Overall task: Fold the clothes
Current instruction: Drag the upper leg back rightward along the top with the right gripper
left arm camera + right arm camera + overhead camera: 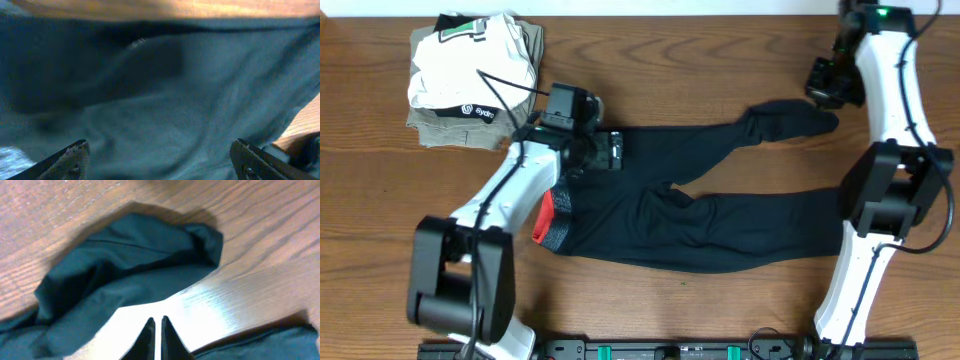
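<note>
The pants (720, 225) lay flat on the surface (700, 50), long axis left to right, waistband at the left, both legs pointing right. The left end effector (612, 150) hung over the waist, jaws wide. The right end effector (156, 330), pinched closed and empty, hovered beside the upper cuff. A folded pile (470, 80) sat far left.

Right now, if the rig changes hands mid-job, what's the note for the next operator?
left gripper: open, over the pants near the waistband, nothing held.
right gripper: shut, empty, above bare table beside the upper leg's bunched cuff.
Pants lie spread lengthwise, waistband toward the left arm with red lining showing, legs apart. The folded stack sits in the far left corner.
Done: spread out only, no fold visible.
Left: every fold.
</note>
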`<act>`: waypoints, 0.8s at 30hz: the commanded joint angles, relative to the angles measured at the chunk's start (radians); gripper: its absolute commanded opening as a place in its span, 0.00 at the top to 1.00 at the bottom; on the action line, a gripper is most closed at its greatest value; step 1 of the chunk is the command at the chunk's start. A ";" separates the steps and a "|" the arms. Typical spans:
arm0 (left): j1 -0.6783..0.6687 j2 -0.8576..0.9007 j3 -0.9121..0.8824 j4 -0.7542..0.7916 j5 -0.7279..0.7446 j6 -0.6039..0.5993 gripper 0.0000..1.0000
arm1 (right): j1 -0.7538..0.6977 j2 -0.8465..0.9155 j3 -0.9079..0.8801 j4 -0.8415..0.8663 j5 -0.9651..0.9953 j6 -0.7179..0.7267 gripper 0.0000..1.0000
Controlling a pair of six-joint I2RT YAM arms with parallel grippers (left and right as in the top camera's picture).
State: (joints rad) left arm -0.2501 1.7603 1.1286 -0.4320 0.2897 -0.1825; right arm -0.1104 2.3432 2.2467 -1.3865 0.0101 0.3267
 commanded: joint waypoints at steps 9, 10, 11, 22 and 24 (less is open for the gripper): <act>-0.008 0.127 -0.008 0.042 0.014 -0.018 0.09 | -0.027 0.010 -0.187 0.176 -0.202 -0.152 0.99; -0.008 0.129 -0.008 0.041 0.014 -0.017 0.09 | -0.026 0.010 -0.203 0.191 -0.201 -0.147 0.99; -0.008 0.131 -0.008 0.040 0.013 -0.017 0.09 | -0.026 0.010 -0.221 0.205 -0.201 -0.140 0.99; -0.008 0.131 -0.008 0.048 0.002 -0.016 0.09 | -0.056 0.010 -0.392 0.270 -0.011 -0.103 0.98; -0.008 0.131 -0.008 0.048 -0.003 -0.017 0.09 | -0.072 0.010 -0.411 0.280 -0.004 -0.103 0.99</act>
State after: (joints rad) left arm -0.2588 1.8786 1.1278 -0.3851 0.2920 -0.1871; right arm -0.1505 2.3436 1.8626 -1.1183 -0.0662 0.2157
